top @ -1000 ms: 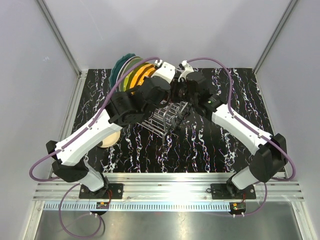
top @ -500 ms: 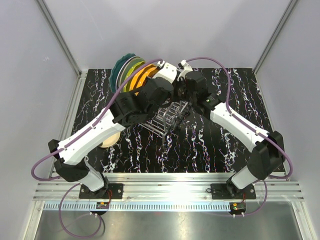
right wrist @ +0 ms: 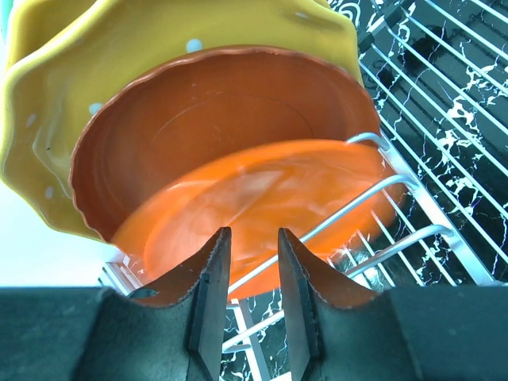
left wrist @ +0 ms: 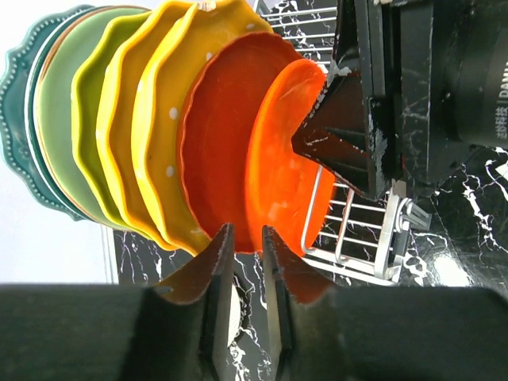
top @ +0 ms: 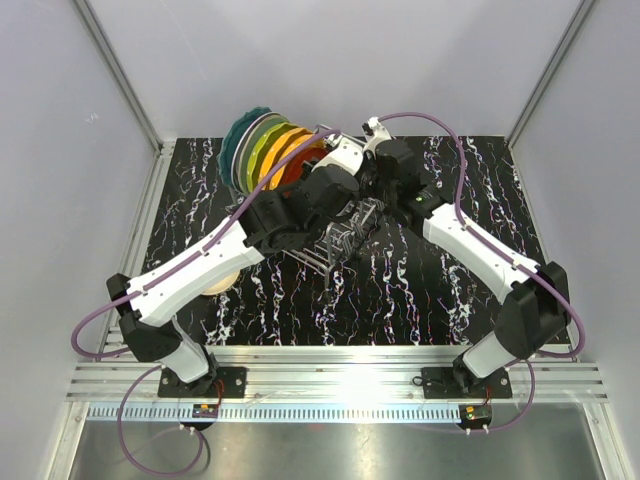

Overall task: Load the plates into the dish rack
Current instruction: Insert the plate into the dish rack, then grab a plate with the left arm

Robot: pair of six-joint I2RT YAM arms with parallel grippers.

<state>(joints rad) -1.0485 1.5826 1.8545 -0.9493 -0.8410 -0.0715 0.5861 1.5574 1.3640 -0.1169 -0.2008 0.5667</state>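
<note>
Red-orange plate (left wrist: 218, 151) upright in dish rack (left wrist: 349, 230) — rim at left hand (left wrist: 244, 235).

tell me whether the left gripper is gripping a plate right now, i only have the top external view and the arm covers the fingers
observer: The left wrist view shows the left gripper with a narrow gap between its jaws. I see no plate pinched there; the plate rims lie just past the tips.
operator: which plate is nearest it
observer: The glossy orange plate, last in the row, right beside the red-orange plate.
operator: is it in the rack
observer: In the right wrist view its lower rim sits behind the wire dividers of the dish rack. The slot floor itself is hidden.
</note>
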